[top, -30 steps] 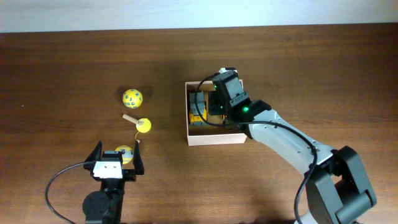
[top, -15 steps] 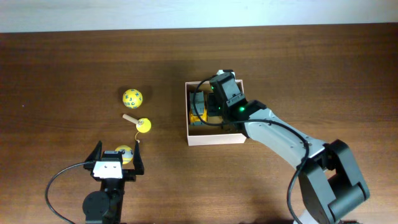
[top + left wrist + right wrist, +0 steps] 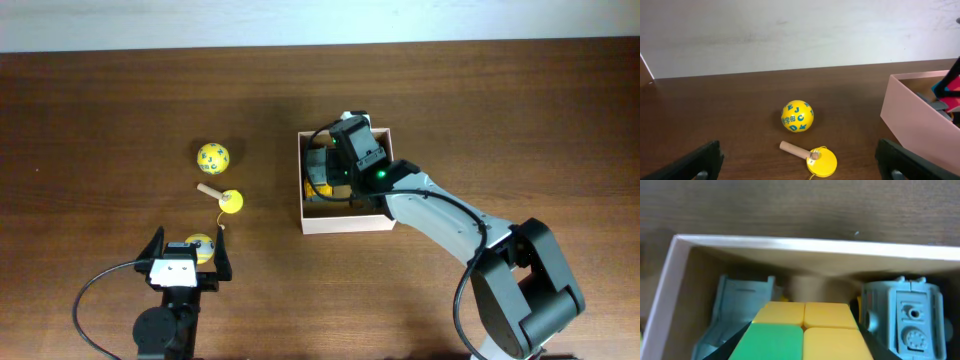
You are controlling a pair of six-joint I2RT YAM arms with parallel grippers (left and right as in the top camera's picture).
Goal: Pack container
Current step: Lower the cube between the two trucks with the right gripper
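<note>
The container [image 3: 345, 226] is a shallow white-walled box right of the table's middle; it also shows at the right edge of the left wrist view [image 3: 912, 117]. My right gripper [image 3: 336, 170] reaches down into it, shut on a cube with yellow and green tiles [image 3: 805, 330], its dark fingers against both sides of the cube. The inner wall of the container [image 3: 805, 255] lies just ahead. Two grey plastic toys [image 3: 735, 305] [image 3: 905, 315] lie inside. My left gripper [image 3: 187, 262] stands open near the front left, holding nothing.
A yellow lettered ball [image 3: 212, 156] [image 3: 797, 116] and a yellow disc with a wooden peg [image 3: 230, 202] [image 3: 821, 161] lie left of the container. Another yellow ball [image 3: 200, 245] sits between the left fingers. A yellow toy [image 3: 317, 185] lies in the container.
My right gripper has shifted a little left and deeper over the container with the cube. The left arm and the loose toys have not moved.
</note>
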